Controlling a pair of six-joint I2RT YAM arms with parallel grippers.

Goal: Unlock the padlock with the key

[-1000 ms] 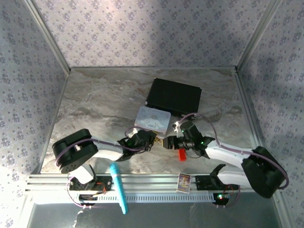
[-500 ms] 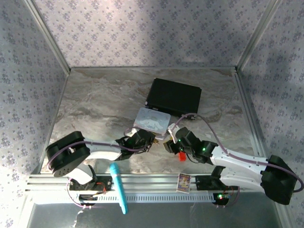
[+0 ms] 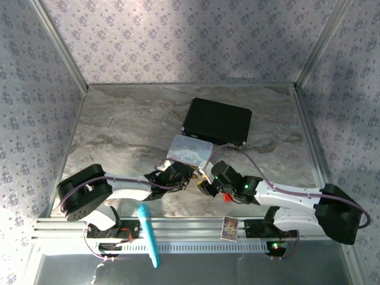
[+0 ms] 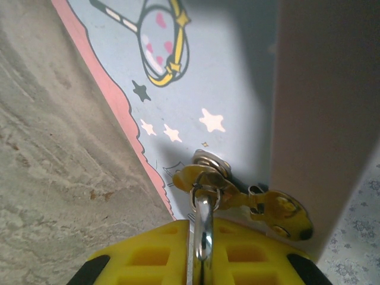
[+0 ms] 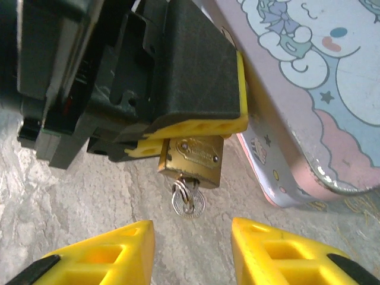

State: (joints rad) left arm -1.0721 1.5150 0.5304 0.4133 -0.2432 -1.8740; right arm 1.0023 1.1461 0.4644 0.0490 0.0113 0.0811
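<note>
One small brass padlock (image 5: 191,155), stamped face, silvery key (image 5: 187,202) below

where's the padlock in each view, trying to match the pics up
top external: padlock is a tiny gold speck between left claw and right claw, below the tin.
left wrist: its silvery shackle, bottom centre, hooked into the tin's clasp.
right wrist: brass body at centre, key under it.
shared landmark: the pastel cartoon tin.
</note>
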